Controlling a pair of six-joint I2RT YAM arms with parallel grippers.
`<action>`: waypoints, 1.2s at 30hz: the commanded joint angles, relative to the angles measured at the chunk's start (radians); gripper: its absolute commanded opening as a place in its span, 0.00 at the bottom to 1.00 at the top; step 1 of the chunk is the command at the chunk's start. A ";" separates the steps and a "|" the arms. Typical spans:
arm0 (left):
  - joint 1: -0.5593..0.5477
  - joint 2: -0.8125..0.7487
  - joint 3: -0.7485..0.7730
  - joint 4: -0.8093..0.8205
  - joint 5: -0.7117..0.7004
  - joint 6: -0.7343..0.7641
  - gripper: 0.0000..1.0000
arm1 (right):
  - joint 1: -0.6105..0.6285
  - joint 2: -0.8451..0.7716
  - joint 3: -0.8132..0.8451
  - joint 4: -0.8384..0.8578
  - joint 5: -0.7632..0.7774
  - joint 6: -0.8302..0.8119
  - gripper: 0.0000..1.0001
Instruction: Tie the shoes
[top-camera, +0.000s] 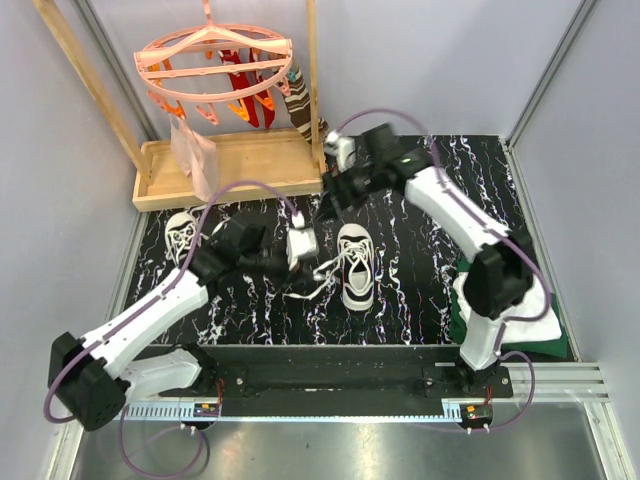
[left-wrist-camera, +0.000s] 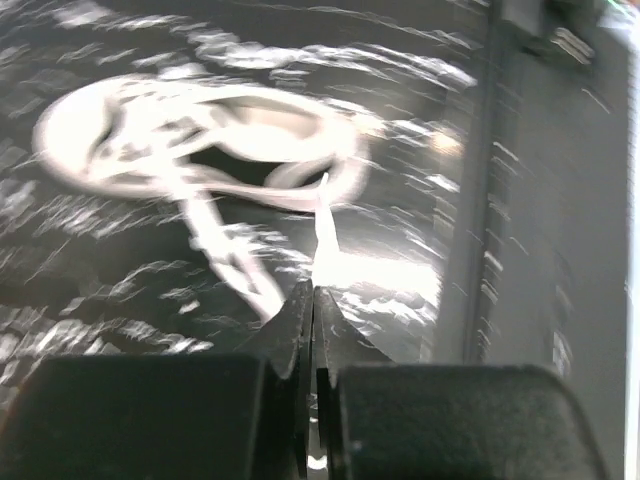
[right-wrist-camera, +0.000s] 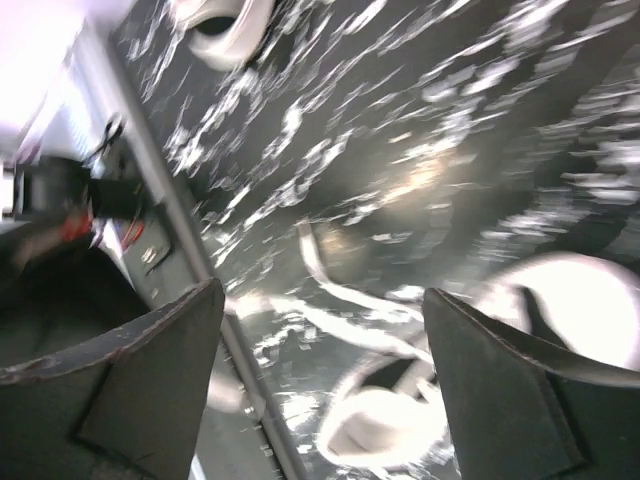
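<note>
The left pincer (left-wrist-camera: 314, 300) is clenching the lace (left-wrist-camera: 322, 230); the right pincer (right-wrist-camera: 322, 300) is hanging released. The thin lace is risking slipping out if tugged.

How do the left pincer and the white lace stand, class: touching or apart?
Touching. The left wrist view shows the left pincer shut, with the white lace running straight up out of its closed tips.

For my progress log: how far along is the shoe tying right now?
Nothing looks finished: the centre shoe has loose laces sprawled beside it. In hand: the left gripper is shut on one lace; the right gripper hangs open. Left: the knot, then the other shoe, whose laces I cannot judge.
</note>
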 joint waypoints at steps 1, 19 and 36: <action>0.095 0.097 0.108 0.217 -0.260 -0.324 0.00 | -0.097 -0.187 -0.035 -0.002 0.057 -0.050 0.95; 0.247 0.605 0.344 0.254 -0.435 -0.708 0.00 | 0.056 -0.337 -0.301 -0.086 0.184 -0.291 0.93; 0.274 0.713 0.366 0.231 -0.414 -0.739 0.00 | 0.404 -0.012 -0.358 0.260 0.361 -0.401 0.61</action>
